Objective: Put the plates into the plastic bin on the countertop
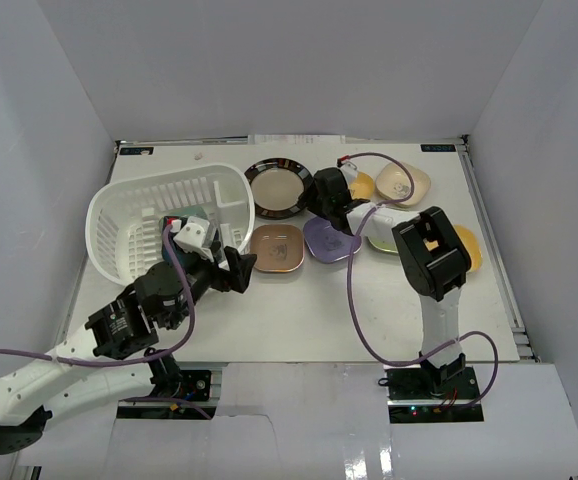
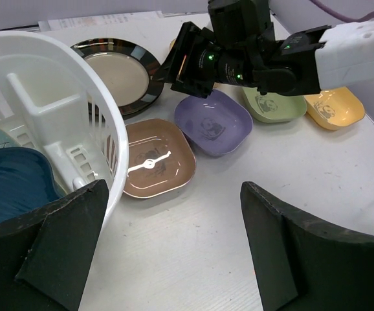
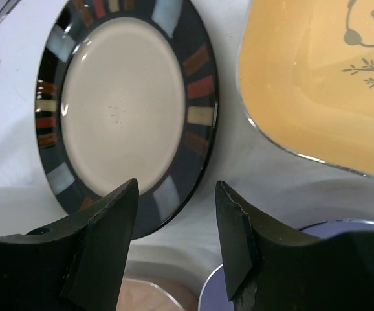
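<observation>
The white plastic bin (image 1: 169,215) stands at the left of the countertop (image 1: 299,310); a dark-blue dish (image 2: 9,181) lies inside it. A dark-rimmed round plate (image 1: 277,187) sits to the bin's right, with a brown plate (image 1: 277,248) and a purple plate (image 1: 331,240) in front of it. My right gripper (image 3: 176,194) hangs open above the round plate's (image 3: 125,110) right rim, one finger over the rim, the other over bare table. My left gripper (image 2: 174,246) is wide open and holds nothing, high over the table beside the bin (image 2: 77,84) and near the brown plate (image 2: 154,159).
An orange plate (image 3: 323,78) lies just right of the round plate. A green plate (image 2: 274,107), a yellow plate (image 2: 332,107) and a cream plate (image 1: 401,183) lie further right, partly under the right arm. Pale walls enclose the table on three sides.
</observation>
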Controlling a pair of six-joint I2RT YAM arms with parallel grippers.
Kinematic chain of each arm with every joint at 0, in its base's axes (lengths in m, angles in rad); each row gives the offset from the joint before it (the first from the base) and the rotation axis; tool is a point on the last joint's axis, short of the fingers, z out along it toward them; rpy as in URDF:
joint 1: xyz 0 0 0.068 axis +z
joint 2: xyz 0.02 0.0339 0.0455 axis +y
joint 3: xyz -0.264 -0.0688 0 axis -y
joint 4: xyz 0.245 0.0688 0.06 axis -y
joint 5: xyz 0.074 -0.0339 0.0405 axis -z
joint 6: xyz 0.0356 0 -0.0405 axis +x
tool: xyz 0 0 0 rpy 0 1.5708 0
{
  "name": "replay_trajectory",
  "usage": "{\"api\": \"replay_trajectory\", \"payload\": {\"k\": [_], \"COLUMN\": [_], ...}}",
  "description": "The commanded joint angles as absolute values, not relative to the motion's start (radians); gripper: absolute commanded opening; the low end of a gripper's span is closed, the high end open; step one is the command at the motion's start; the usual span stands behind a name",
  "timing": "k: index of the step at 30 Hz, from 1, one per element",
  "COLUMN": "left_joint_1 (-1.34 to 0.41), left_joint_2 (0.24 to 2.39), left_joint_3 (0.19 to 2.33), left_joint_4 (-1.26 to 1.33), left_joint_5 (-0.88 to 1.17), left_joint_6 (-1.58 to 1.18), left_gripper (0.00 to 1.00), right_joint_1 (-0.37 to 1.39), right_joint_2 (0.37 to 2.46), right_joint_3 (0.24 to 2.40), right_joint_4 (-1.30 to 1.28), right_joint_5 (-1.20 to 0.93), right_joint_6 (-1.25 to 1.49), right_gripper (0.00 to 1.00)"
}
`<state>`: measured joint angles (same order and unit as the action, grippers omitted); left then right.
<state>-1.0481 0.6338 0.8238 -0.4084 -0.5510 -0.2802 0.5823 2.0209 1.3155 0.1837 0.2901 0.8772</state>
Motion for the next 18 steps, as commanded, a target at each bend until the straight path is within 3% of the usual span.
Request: {"api": "replay_trajectory", "payload": {"k": [1, 18], "left_joint_1": [-1.04, -1.02], "left_joint_2": [0.62, 0.634], "left_joint_3": [0.815, 0.807], "left_joint_4": [-0.39, -0.371], "left_joint_5": [-0.529, -0.495], "left_joint_6": [-0.265, -0.244], "left_gripper": [0.93, 0.94], "right_joint_1": [0.574, 0.571], "right_joint_2": [2.065, 2.253], "right_joint_3": [1.359, 1.536], "right_joint_4": [0.21, 0.236], "right_joint_5": [0.327, 0.256], "right_joint_6": [0.919, 1.02], "right_gripper": [0.57, 0.55]}}
